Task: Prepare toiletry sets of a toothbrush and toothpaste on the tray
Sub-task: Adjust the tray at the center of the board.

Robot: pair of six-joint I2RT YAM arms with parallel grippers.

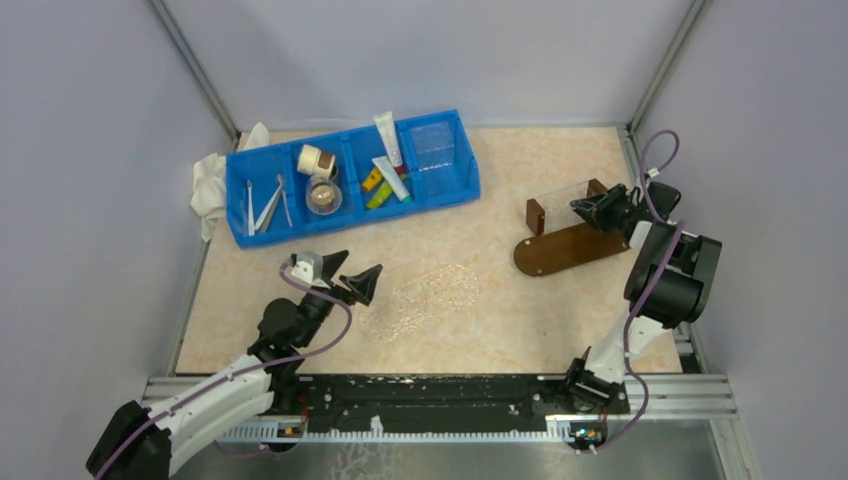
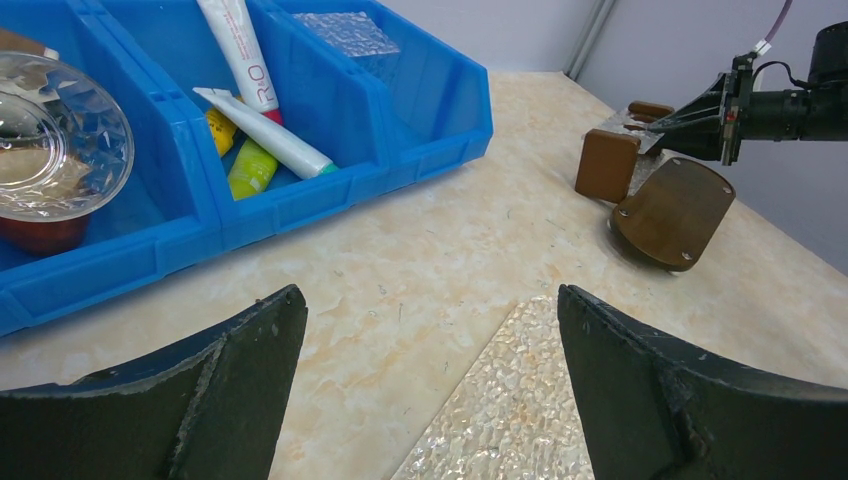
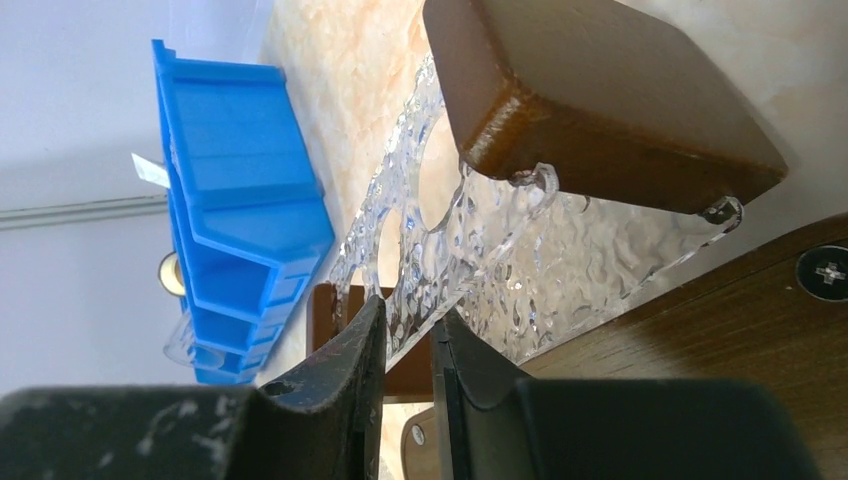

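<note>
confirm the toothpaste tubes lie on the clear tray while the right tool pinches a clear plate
Wrong on one point: the toothpaste tubes lie in the blue bin, as the left wrist view shows. The right tool does pinch a clear plate.

Bright even light w/ soft shadows; all views sharp (wrist cams stretch at edges)

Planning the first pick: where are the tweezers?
Top view, far left: the tweezers lie in the blue bin's leftmost compartment, beside the compartment holding cups.
</note>
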